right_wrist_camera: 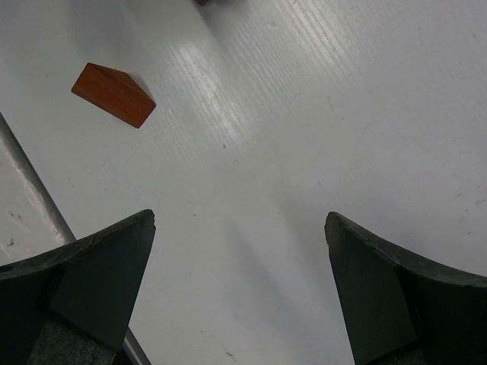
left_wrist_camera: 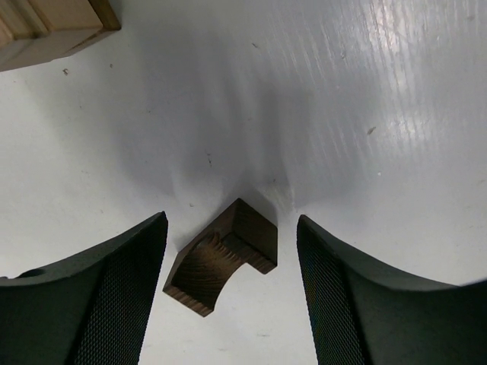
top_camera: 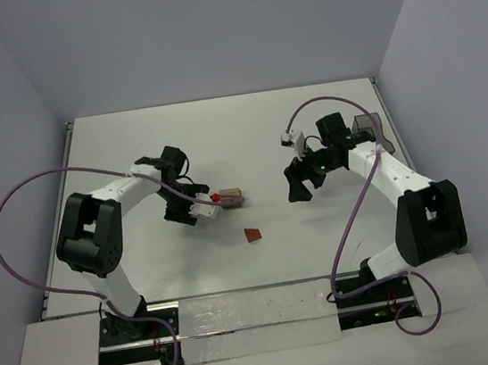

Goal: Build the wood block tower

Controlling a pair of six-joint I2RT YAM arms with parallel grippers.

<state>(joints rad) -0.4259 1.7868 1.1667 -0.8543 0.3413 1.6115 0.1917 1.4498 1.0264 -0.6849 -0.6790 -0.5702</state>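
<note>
A small dark brown block with an arched cut-out (left_wrist_camera: 221,257) lies on the white table between the fingers of my left gripper (left_wrist_camera: 232,218). The jaws stand apart, with a gap on each side of the block. Light tan blocks (left_wrist_camera: 46,26) lie just beyond it, and in the top view they show as a tan piece (top_camera: 231,199) right of the left gripper (top_camera: 204,206). A reddish-brown wedge (top_camera: 253,234) lies alone nearer the front; the right wrist view shows the same wedge (right_wrist_camera: 114,94). My right gripper (right_wrist_camera: 240,217) hangs open over bare table, holding nothing.
A metal strip (right_wrist_camera: 34,198) runs along the table's near edge. A dark grey object (top_camera: 372,127) sits at the back right behind the right arm. Purple cables (top_camera: 12,199) loop from both arms. Walls enclose the table on three sides.
</note>
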